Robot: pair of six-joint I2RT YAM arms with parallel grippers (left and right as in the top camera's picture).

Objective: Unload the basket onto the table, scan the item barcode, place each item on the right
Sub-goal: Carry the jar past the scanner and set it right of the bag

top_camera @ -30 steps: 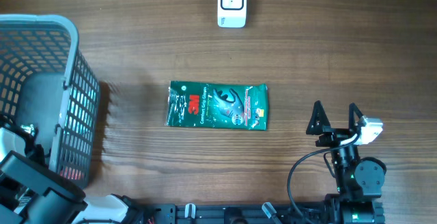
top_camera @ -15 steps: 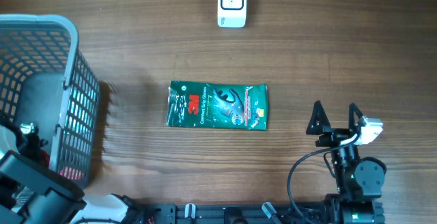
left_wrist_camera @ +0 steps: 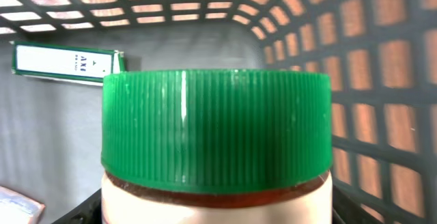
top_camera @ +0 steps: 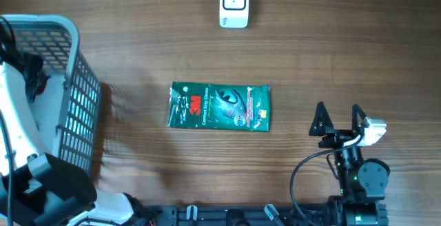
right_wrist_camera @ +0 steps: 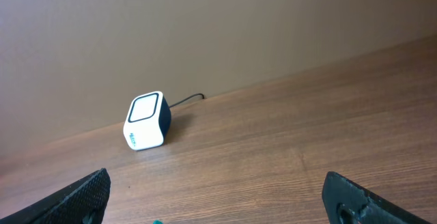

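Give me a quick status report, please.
Left gripper shut on green-lidded jar, inside basket. Right gripper open, empty. Glove packet mid-table, apart from scanner.

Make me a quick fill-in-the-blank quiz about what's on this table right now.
1. The jar has a ribbed ___ lid.
2. The right claw stands ___ and holds nothing.
3. The jar is inside a grey mesh ___.
4. Beyond the packet stands a small white ___ with a cable.

Missing words: green; open; basket; scanner.
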